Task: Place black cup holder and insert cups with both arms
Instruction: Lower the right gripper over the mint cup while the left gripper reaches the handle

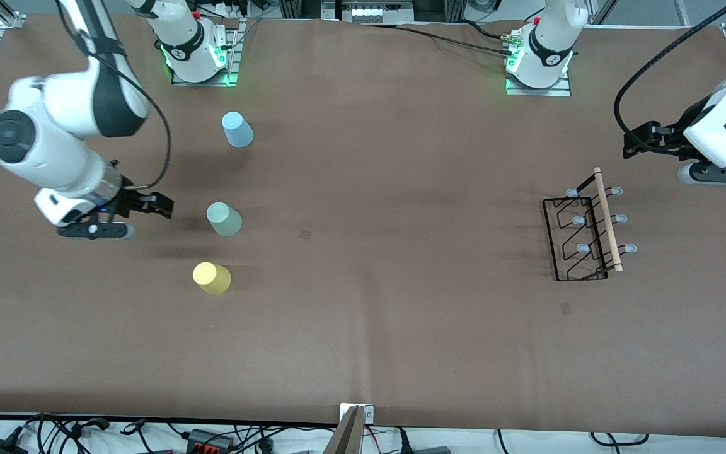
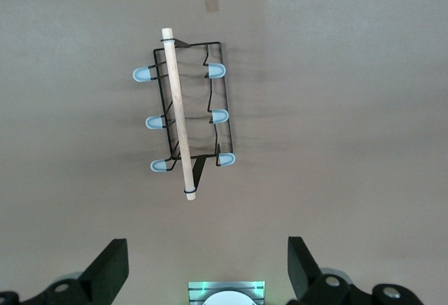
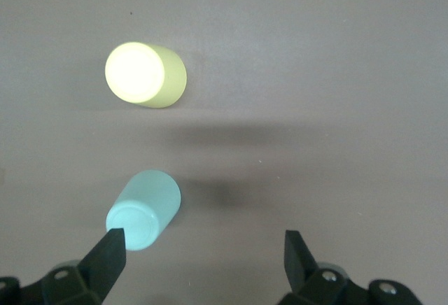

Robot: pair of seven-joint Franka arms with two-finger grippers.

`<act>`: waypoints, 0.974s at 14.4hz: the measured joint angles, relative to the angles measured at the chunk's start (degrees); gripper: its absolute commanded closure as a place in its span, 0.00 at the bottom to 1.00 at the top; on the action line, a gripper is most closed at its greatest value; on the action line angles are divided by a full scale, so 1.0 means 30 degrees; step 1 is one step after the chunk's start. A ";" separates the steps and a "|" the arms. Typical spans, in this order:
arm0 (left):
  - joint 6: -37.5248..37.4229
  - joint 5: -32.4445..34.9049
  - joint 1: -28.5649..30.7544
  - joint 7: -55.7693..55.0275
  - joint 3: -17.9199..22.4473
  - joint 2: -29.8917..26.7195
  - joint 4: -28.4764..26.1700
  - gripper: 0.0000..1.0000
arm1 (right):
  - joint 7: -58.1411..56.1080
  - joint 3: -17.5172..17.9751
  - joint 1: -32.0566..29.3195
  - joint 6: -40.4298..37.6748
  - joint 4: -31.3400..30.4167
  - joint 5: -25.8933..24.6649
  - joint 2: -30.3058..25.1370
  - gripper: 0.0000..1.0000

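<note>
Fingers [image 2: 112,266] spread on both arms above table [image 1: 363,315].

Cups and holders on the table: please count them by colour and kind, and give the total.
Light blue cup: 1
Sage green cup: 1
Yellow cup: 1
Black cup holder: 1
Total: 4 things, 3 cups and 1 holder. All cups stand on the table toward the right arm's end; none is on the holder.

Left arm [image 1: 725,126] cut off by front view's edge.
</note>
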 measured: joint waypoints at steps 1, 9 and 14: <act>-0.0008 0.0000 0.0001 0.0000 0.0005 0.0241 0.0006 0.00 | 0.0322 0.0016 0.0184 0.1106 -0.0846 0.0000 0.0003 0.00; 0.2936 0.0238 0.1352 0.0024 0.0075 0.3421 0.0275 0.00 | 0.2614 0.0664 0.1620 0.4166 -0.2242 0.0004 0.1908 0.00; 0.7612 0.1233 0.1341 0.0010 0.0059 0.3503 -0.3153 0.00 | 0.3935 0.0897 0.2397 0.4462 -0.2166 0.0004 0.2529 0.00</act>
